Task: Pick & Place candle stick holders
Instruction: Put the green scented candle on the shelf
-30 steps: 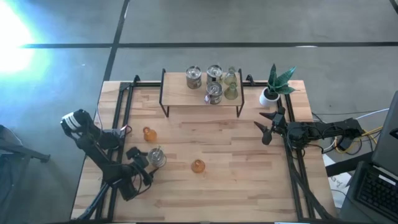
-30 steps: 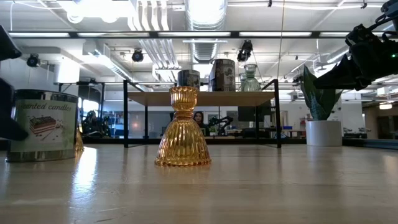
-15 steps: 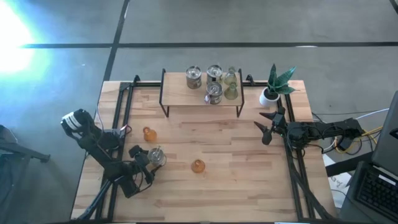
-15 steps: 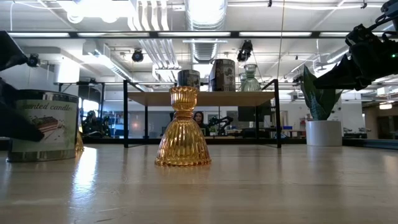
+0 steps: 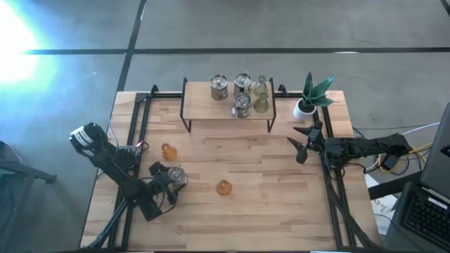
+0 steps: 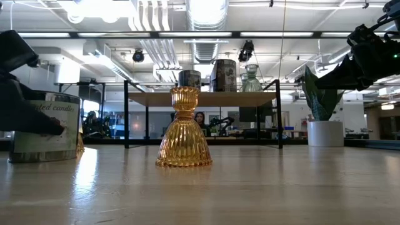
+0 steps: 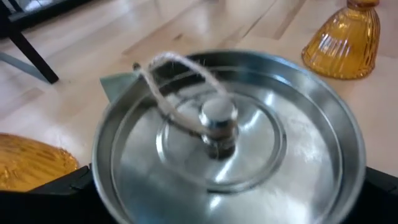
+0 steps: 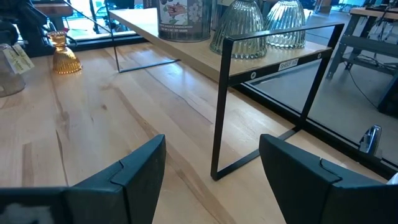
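Note:
A silver lidded candle tin (image 5: 176,177) stands on the table at the near left; its lid and knob (image 7: 217,118) fill the left wrist view. My left gripper (image 5: 166,179) is open, with one finger (image 7: 59,186) on each side of the tin. I cannot tell whether they touch it. One orange ribbed holder (image 5: 223,187) stands upright at the table's middle. Another orange holder (image 5: 168,151) stands just beyond the tin. Three more tins (image 5: 219,88) and pale green holders (image 5: 261,104) stand on the shelf. My right gripper (image 5: 301,144) is open and empty at the right.
A wooden shelf on a black frame (image 5: 204,109) stands at the far middle. A green plant in a white pot (image 5: 305,107) stands to its right. Black rails (image 5: 140,119) run along both sides of the table. Bare wood lies between the middle orange holder and my right gripper.
My left gripper has moved toward the table's right, onto the silver tin. One dark finger now shows in front of the tin in the low view.

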